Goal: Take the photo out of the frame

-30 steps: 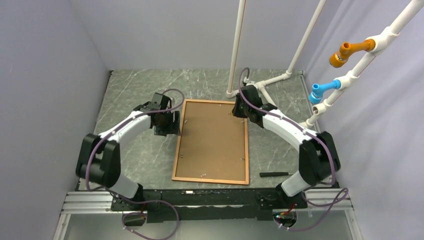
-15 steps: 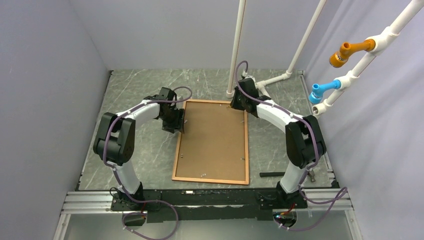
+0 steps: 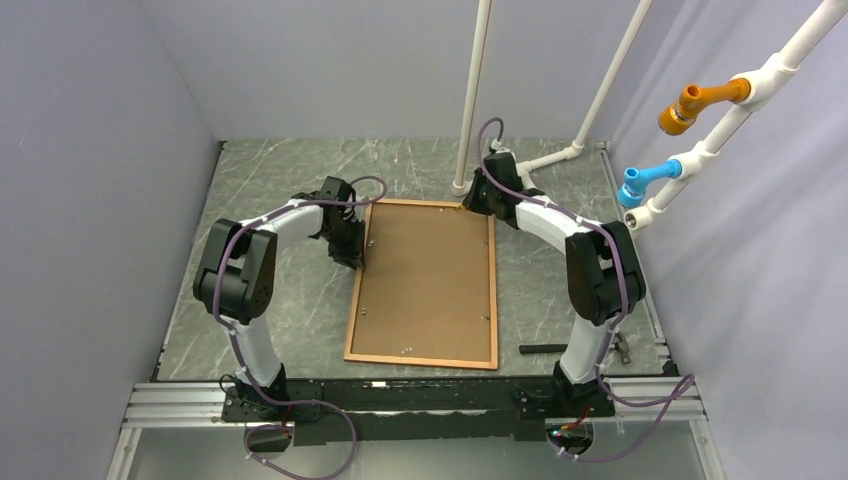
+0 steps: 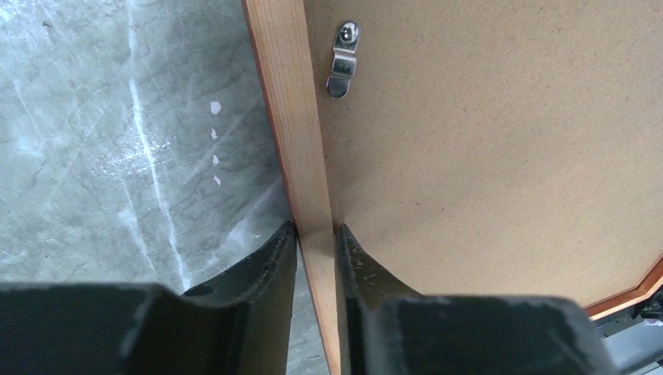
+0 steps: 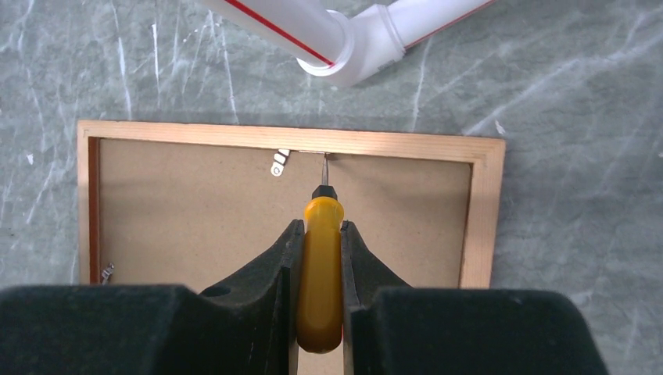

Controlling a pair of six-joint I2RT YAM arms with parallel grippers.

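- The desk (image 3: 260,300), grey and marble-patterned, carries the frame (image 3: 420,360) face down, about midway between its left and right edges, with one short rail close to the near edge.
- The photo (image 3: 430,280) sits inside the frame with only its plain brown board back showing, so it is not yet out.
- The left pincer (image 4: 315,228) is clenched on the frame's left long rail, one finger outside and one on the board side. This looks meant to pin the frame, so it should hold firm and press down while the other arm works.
- The right pincer (image 5: 322,226) grasps a yellow-handled screwdriver (image 5: 319,273), whose tip is at the inner edge of the far short rail.
- A small metal clip (image 5: 279,162) sits just beside that tip, reaching from the rail onto the board. The step probably calls for nudging each clip sideways off the board, with the blade kept low so it neither gouges the board nor skids.
- No brand, label or writing is readable anywhere.
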